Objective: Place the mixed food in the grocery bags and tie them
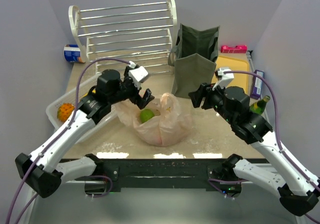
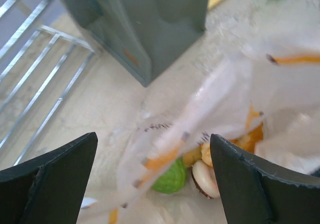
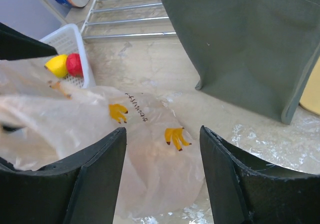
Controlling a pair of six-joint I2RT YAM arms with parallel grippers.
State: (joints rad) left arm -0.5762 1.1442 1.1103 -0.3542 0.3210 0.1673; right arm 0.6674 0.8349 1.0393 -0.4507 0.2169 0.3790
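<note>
The peach plastic bag lies slumped at the table's middle with a green fruit showing in its mouth. My left gripper hovers open over the bag's left side. In the left wrist view a printed strip of the bag runs loose between the wide jaws, above the green fruit and a pale round food. My right gripper is open just right of the bag, nothing between its fingers. The olive tote stands upright behind.
A white tray at the left holds an orange fruit, a yellow fruit and a red fruit. A wire rack and blue can sit at the back. A green bottle lies by the right arm.
</note>
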